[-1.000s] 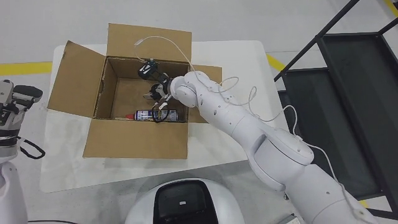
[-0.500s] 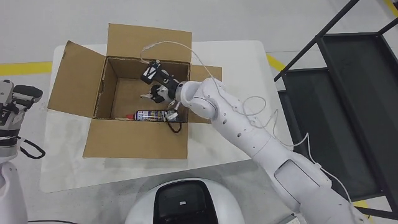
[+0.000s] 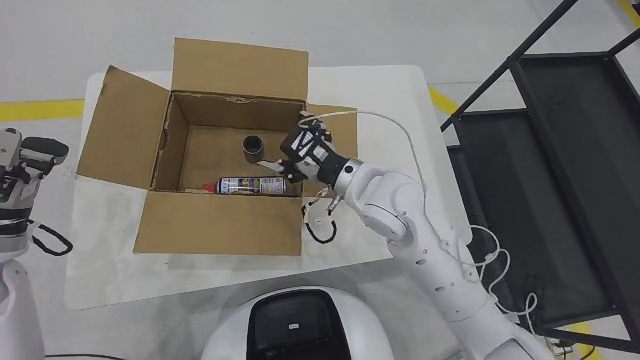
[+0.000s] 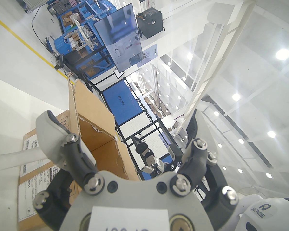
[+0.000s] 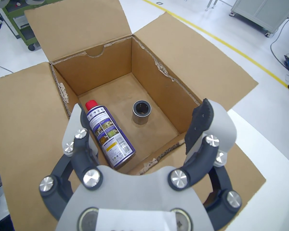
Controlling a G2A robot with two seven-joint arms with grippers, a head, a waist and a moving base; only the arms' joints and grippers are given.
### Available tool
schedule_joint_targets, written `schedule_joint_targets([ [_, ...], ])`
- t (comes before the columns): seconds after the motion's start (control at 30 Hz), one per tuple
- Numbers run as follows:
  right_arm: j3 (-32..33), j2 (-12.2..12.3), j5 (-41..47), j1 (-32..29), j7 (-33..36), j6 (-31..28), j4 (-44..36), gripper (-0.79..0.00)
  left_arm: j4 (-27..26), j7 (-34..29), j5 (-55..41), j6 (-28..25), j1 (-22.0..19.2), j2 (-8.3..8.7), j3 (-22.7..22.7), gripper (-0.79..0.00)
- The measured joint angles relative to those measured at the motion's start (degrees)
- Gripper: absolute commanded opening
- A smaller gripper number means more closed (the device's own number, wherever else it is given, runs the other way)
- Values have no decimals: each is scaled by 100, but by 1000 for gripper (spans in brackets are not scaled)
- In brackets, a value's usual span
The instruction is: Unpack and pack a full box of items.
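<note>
While the right gripper (image 5: 141,106) hangs over the right-hand wall of the box (image 3: 220,222), its jaws stand wide apart and hold nothing. From its own wrist view it looks at a slant down into the open carton, whose four flaps are folded outward.

Two things lie inside. A spray can (image 5: 109,135) with a red cap rests on its side along the wall nearest the robot. A short metal tube (image 5: 141,112) stands upright near the middle of the floor, apart from the can. Much of the cardboard floor around them is bare.

The left gripper (image 4: 120,118) sits well off to the left of the box, past the edge of the worktop, tilted up toward the ceiling. Its jaws are apart too, and empty.

As a judgement, the box is far from full, so the task is somewhere in its middle. Whether these two things are the last to come out or the first to go in cannot be told. Either way, neither arm has a load, and most of one half of the job looks left to do.
</note>
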Motion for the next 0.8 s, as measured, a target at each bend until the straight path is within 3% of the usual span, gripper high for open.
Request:
schedule_joint_targets([
  [0.4, 1277, 265, -351, -2389, -1691, 58, -809, 0, 0, 0, 0, 0, 0, 0, 0, 0],
  [0.53, 1504, 298, -266, -2764, -2107, 78, -678, 0, 0, 0, 0, 0, 0, 0, 0, 0],
  [0.8, 1655, 330, -28, -2862, -2462, 13, -193, 0, 0, 0, 0, 0, 0, 0, 0, 0],
])
